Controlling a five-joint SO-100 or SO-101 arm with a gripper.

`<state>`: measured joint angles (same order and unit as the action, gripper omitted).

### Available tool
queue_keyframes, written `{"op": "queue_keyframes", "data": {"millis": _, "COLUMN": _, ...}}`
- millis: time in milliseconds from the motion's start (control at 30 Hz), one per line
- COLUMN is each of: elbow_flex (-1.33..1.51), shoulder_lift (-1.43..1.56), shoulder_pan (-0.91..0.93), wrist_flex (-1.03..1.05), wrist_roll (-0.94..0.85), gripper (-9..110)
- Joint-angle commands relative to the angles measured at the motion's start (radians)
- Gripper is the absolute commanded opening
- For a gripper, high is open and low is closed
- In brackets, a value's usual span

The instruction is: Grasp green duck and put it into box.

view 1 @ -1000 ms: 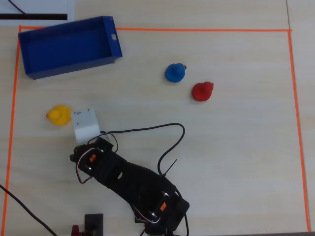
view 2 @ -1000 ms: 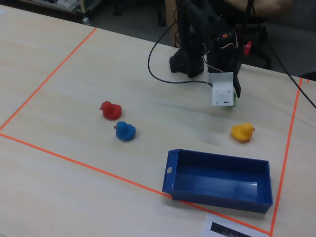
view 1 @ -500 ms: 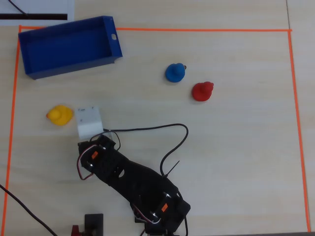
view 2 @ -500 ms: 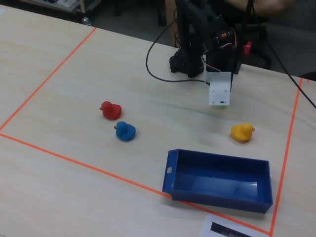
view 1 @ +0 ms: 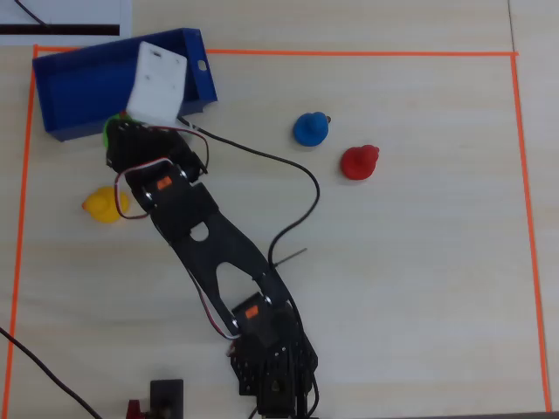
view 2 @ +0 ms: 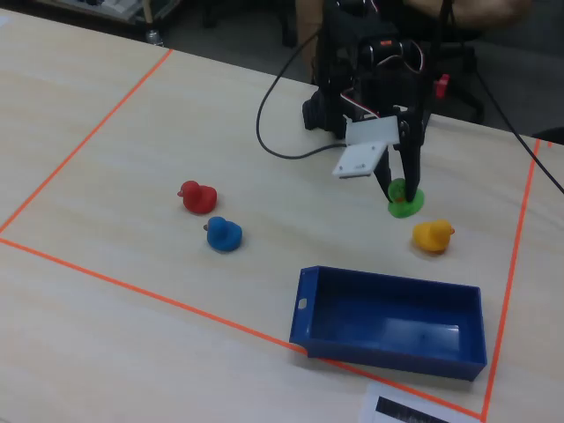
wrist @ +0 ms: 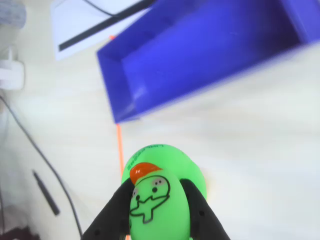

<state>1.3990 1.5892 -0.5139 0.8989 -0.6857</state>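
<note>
One green duck [wrist: 159, 200] sits pinched between the two black fingers [wrist: 114, 212] of the gripper [view 2: 404, 196], which is closed snugly on its sides; the wrist view shows its red-orange beak pointing toward twelve o'clock. In the fixed view the duck hangs off the table, at about ten o'clock from the yellow duck [view 2: 433, 235] and near it. The box [view 2: 392, 322] lies at six o'clock from the held duck in that view, apart from it. In the overhead view only a sliver of green [view 1: 109, 129] shows, just below the box's near wall [view 1: 61, 131], with the arm's white block [view 1: 157, 83] overlapping the box. A blue duck [view 1: 310, 128] and a red duck [view 1: 359, 161] stand well apart at three o'clock.
</note>
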Motion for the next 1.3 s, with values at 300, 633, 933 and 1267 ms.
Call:
{"op": "queue_keyframes", "data": {"millis": 300, "elbow_flex": -0.931, "shoulder_lift": -0.660, "shoulder_pan": 0.086, "wrist_flex": 0.121, "wrist_roll": 0.000, "gripper": 0}}
{"op": "queue_keyframes", "data": {"millis": 633, "elbow_flex": -0.985, "shoulder_lift": -0.805, "shoulder_pan": 0.143, "wrist_flex": 0.072, "wrist_roll": -0.057, "gripper": 2}}
{"op": "queue_keyframes", "data": {"millis": 933, "elbow_flex": -0.985, "shoulder_lift": -0.854, "shoulder_pan": 0.149, "wrist_flex": 0.175, "wrist_roll": -0.140, "gripper": 18}}
{"op": "queue_keyframes", "data": {"millis": 1267, "elbow_flex": -0.871, "shoulder_lift": -0.477, "shoulder_pan": 0.146, "wrist_flex": 0.299, "wrist_roll": -0.071, "gripper": 0}}
